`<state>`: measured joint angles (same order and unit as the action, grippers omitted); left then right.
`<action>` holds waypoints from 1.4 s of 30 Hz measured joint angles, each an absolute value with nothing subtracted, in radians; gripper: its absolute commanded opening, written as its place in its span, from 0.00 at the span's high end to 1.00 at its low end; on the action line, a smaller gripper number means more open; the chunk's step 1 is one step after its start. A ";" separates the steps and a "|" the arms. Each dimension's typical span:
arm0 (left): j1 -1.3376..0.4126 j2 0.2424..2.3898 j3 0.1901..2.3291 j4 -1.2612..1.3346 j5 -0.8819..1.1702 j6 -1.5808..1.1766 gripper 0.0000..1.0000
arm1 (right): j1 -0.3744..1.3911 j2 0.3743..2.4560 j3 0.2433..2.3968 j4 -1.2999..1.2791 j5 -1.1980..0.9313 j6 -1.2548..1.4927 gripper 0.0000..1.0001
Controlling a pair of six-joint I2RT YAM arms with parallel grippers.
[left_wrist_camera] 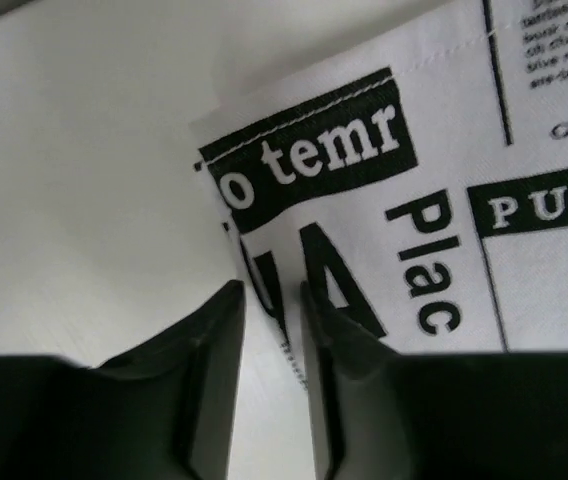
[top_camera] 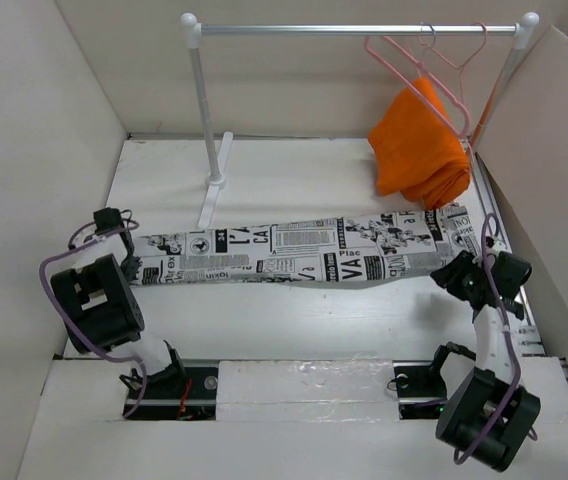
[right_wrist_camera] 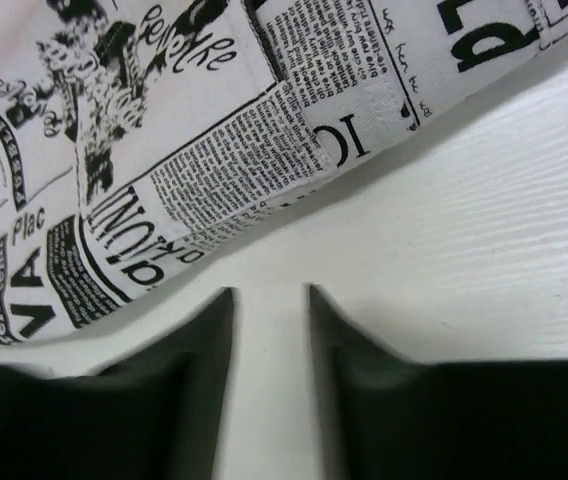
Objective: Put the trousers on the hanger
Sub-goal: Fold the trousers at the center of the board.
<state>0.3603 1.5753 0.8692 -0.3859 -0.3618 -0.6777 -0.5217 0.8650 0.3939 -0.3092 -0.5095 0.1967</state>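
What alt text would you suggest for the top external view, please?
Newspaper-print trousers lie across a white table, the left gripper and right gripper at their ends. Behind, a rail holds an orange cloth and pink hangers.

The left arm [top_camera: 94, 295] folds high by the table's [top_camera: 284, 320] left edge, left gripper [left_wrist_camera: 272, 298] jaws nearly together; the right arm [top_camera: 494, 335] reaches forward, right gripper [right_wrist_camera: 271, 298] slightly parted, empty.
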 measured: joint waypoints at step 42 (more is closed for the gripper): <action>-0.495 1.575 0.929 -0.284 -0.116 -0.538 0.87 | -0.710 0.850 0.445 -0.524 -0.334 0.112 0.20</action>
